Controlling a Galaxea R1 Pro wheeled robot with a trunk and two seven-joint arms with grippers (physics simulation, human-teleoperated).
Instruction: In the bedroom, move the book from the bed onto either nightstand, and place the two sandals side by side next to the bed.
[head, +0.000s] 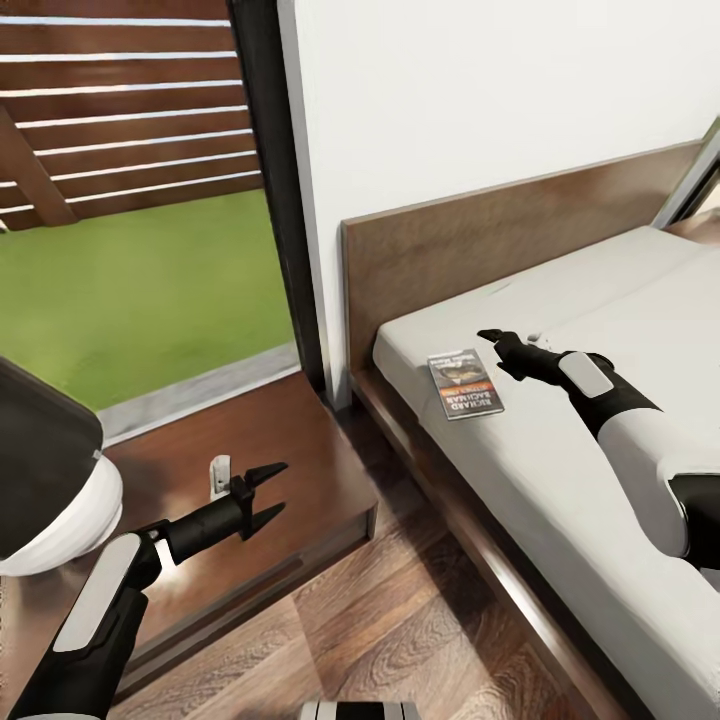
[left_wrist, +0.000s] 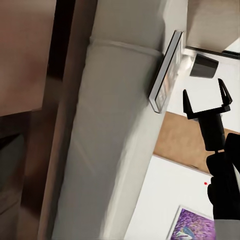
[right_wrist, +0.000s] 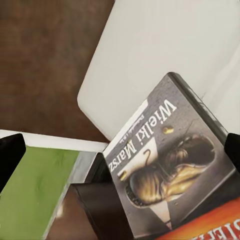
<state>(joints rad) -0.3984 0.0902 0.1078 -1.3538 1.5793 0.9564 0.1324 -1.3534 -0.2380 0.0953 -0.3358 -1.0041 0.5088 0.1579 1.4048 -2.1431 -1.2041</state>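
The book (head: 465, 383), grey with a gold shoe on its cover, lies flat on the off-white mattress of the bed (head: 560, 480) near the headboard corner. My right gripper (head: 498, 345) hovers open just past the book's far right corner, nothing between its fingers. In the right wrist view the book (right_wrist: 170, 165) lies between that gripper's spread fingertips (right_wrist: 11, 155). The left wrist view shows the book (left_wrist: 165, 75) edge-on and the open right gripper (left_wrist: 206, 100) beside it. My left gripper (head: 275, 488) stands open and empty over the dark brown nightstand (head: 300, 425). The sandals are out of view.
A black-framed window (head: 280, 180) with grass and a slatted fence behind it stands left of the headboard (head: 480, 240). A small white bracket-like thing (head: 219, 476) sits on the nightstand by my left gripper. Wood-plank floor (head: 400, 620) runs between nightstand and bed.
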